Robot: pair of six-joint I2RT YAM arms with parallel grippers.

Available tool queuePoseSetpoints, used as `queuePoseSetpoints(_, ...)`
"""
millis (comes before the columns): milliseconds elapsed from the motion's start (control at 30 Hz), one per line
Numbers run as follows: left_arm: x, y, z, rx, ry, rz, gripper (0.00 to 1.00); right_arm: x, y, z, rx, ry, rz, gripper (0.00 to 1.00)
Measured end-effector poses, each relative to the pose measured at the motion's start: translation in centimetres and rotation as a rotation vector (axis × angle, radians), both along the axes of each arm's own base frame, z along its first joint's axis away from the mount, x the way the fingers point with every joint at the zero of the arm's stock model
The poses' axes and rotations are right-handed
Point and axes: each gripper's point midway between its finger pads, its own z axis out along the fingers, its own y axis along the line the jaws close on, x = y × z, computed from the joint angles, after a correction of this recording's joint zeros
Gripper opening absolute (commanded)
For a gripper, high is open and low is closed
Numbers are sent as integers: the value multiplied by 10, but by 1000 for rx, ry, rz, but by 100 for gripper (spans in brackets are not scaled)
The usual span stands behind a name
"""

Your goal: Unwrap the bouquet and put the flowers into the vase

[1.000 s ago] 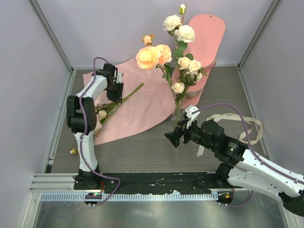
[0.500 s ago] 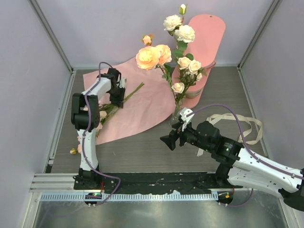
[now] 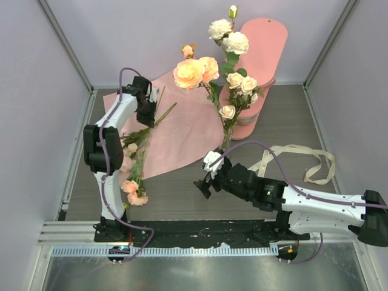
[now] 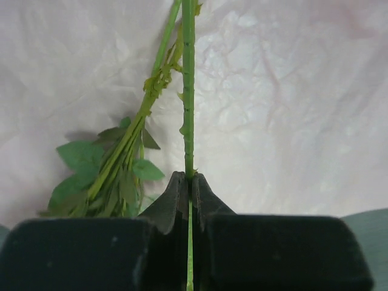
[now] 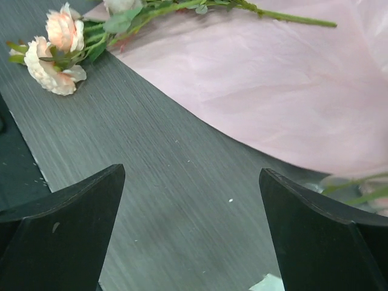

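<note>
Thin green rose stem (image 4: pixel 188 91) lies over the crumpled pink paper sheet (image 4: pixel 291 109) at the back-left of the dark grey table (image 3: pixel 291 121). The left claw (image 4: pixel 189 180) is clamped on it, with only the very tips pinching.

Risks, judged from here:
- **Slip or twist:** a tip-only hold on a slick, round stem could let it slide or rotate once lifted.
- **Swing:** the grip looks close to the cut end. The stem seems to run toward the pair of peach-pink roses (image 3: pixel 134 194) near the front-left edge, though I can't confirm they belong to it. If so, the heavy blooms sit far from the grip, and the stem could droop and pivot.
- **Snag:** a bunch of loose leafy green stems (image 4: pixel 118 163) lies just beside the held one. Leaves could catch and drag along, or pull the paper.
- **Vase tipping:** the small clear glass vase (image 3: pixel 225 145) stands at the paper's right edge. It is already packed with tall cream and peach roses (image 3: pixel 197 71), so it looks top-heavy, with little room left in the narrow neck. A misaimed stem could tip it or push out the ones inside.

The right claw (image 5: pixel 191 176) hangs well above bare table near the vase, jaws wide apart and holding nothing. A stray move could bump the glass.
</note>
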Motion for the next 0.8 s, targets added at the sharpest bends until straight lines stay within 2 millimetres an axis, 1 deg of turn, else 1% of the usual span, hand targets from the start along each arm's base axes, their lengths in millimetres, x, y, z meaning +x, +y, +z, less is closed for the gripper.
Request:
queuePoseSetpoints(33, 0, 0, 15, -8, -33, 0, 0, 0, 5, -2, -31, -38, 19, 100)
queuePoseSetpoints(133, -4, -5, 70, -57, -147, -3, 0, 0, 19, -3, -105, -163, 84, 100)
queuePoseSetpoints(233, -16, -14, 122, -137, -253, -24, 0, 2, 34, 3, -158, -297, 155, 100)
queuePoseSetpoints(300, -27, -21, 147, -191, -302, -48, 0, 3, 47, 11, -218, -457, 235, 100)
queuePoseSetpoints(367, -36, -26, 159, -230, -325, -67, 0, 5, 59, 17, -271, -607, 297, 100)
queuePoseSetpoints(433, -46, -31, 162, -264, -321, -78, 0, 11, 71, 18, -352, -766, 347, 100)
queuePoseSetpoints(500, -52, -35, 158, -290, -300, -86, 0, 18, 87, 11, -455, -895, 398, 100)
queuePoseSetpoints(600, -57, -40, 151, -314, -270, -93, 0, 33, 114, -7, -623, -1065, 484, 98)
queuePoseSetpoints(667, -59, -42, 151, -327, -264, -98, 0, 45, 129, -14, -714, -1154, 533, 97)
queuePoseSetpoints(733, -60, -44, 152, -337, -262, -101, 0, 58, 143, -13, -789, -1239, 567, 94)
queuePoseSetpoints(800, -60, -46, 153, -345, -260, -103, 0, 74, 158, -5, -841, -1318, 579, 92)
